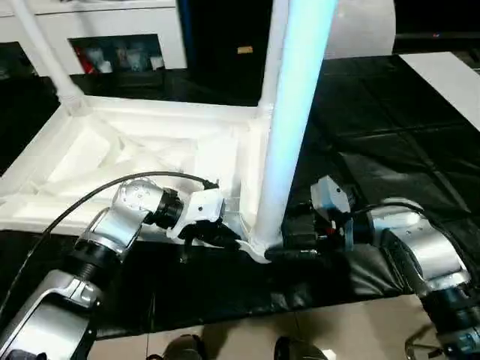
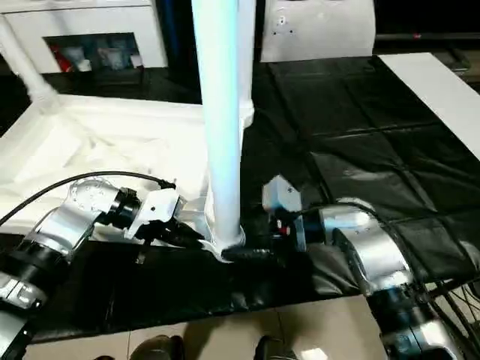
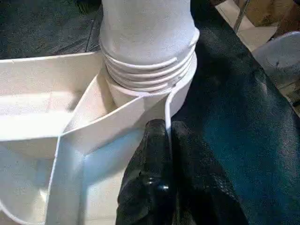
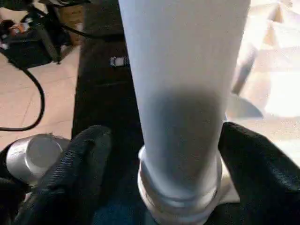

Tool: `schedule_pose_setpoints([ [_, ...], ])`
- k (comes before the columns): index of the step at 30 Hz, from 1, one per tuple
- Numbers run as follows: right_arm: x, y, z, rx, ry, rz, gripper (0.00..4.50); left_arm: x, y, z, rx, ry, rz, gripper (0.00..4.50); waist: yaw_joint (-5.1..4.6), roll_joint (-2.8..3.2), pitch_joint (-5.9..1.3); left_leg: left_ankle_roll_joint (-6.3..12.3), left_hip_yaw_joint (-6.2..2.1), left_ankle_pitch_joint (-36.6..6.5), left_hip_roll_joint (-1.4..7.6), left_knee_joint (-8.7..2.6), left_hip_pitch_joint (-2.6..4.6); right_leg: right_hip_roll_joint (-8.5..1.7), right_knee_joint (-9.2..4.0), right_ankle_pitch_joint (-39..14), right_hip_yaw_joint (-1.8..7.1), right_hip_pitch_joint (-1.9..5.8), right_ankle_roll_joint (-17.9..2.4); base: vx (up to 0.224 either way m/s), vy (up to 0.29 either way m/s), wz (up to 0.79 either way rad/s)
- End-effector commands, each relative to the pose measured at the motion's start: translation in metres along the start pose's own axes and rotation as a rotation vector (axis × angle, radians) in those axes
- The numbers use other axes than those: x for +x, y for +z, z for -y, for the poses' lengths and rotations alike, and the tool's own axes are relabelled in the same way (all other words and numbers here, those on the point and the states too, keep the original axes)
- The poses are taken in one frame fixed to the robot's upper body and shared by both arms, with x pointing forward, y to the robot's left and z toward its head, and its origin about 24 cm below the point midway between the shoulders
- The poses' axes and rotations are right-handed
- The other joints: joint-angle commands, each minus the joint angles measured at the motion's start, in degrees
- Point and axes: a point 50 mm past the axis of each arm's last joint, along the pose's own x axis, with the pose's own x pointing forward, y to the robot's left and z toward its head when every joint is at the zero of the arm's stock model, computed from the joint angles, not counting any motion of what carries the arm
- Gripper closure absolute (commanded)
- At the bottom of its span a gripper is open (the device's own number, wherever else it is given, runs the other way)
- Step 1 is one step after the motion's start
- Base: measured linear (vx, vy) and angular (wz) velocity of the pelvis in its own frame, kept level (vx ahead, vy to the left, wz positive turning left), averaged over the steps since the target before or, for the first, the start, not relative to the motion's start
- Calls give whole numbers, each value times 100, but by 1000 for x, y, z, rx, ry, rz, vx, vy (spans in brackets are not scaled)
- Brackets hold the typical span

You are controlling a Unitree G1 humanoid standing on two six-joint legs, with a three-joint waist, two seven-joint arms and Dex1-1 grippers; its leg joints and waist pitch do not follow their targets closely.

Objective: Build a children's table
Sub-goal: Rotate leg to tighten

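Observation:
The white tabletop (image 1: 97,150) lies upside down on a black mat, ribbed underside facing up. One white leg (image 1: 289,135) stands upright in the near right corner socket (image 3: 154,79), its threaded collar showing just above the socket. A second leg (image 1: 45,56) rises from the far left corner. My left gripper (image 3: 166,136) is shut on the thin rim wall of the tabletop right beside that near socket. My right gripper (image 4: 168,168) is open, one black finger (image 4: 84,159) on each side of the standing leg's base, with a gap on one side.
A white cabinet with glass doors (image 1: 112,37) stands behind the tabletop. A flat white board (image 1: 450,82) lies at the far right on the black mat (image 1: 390,150). Tan floor (image 1: 337,330) begins at the mat's near edge, with cables (image 4: 33,93) on it.

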Motion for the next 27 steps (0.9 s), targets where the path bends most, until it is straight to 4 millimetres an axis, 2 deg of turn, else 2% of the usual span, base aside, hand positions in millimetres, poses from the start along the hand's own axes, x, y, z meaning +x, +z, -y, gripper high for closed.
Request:
schedule_pose_setpoints([
  [1,3,0,-1,9,30,5,88,5,8,0,65,-67,-16,450,-26,-70,-414,421,30,-1047,167,-342,109,-304,-318,-1346,146,329,-1325,0,0,0],
  [2,4,0,0,6,26,2,111,5,8,0,65,-68,-15,450,-22,-68,-412,383,28,-1089,167,-344,114,-300,-317,-1387,146,320,-1321,0,0,0],
  [6,5,-1,3,17,9,4,135,6,7,1,65,-68,-8,450,-24,-73,-400,315,19,-1191,161,-356,106,-301,-327,-1533,144,321,-1273,0,0,0],
  [7,5,-1,3,17,11,5,158,6,7,1,64,-69,-7,450,-26,-78,-396,295,18,-1221,161,-359,107,-299,-332,-1580,147,317,-1245,0,0,0],
  [10,5,-2,3,23,19,5,170,7,6,2,64,-72,-7,450,-23,-76,-402,297,18,-1192,158,-354,108,-299,-329,-1514,149,320,-1243,0,0,0],
  [17,4,-3,0,36,43,2,240,6,5,2,61,-75,-10,450,-18,-64,-397,296,15,-1226,157,-359,105,-297,-329,-1538,143,321,-1252,0,0,0],
  [22,6,-7,-3,37,45,-3,251,7,2,0,45,-47,-20,450,-21,-68,-392,295,15,-1246,153,-362,101,-294,-334,-1543,142,318,-1244,0,0,0],
  [26,9,-7,-5,68,9,34,253,11,5,-2,13,-11,12,450,-8,-31,-375,271,14,-1328,157,-375,113,-293,-351,-1611,146,305,-1237,0,0,0],
  [27,9,-7,-5,68,9,34,254,11,5,-2,13,-11,12,450,-11,-46,-371,261,18,-1396,157,-380,117,-295,-364,-1681,145,304,-1228,0,0,0],
])
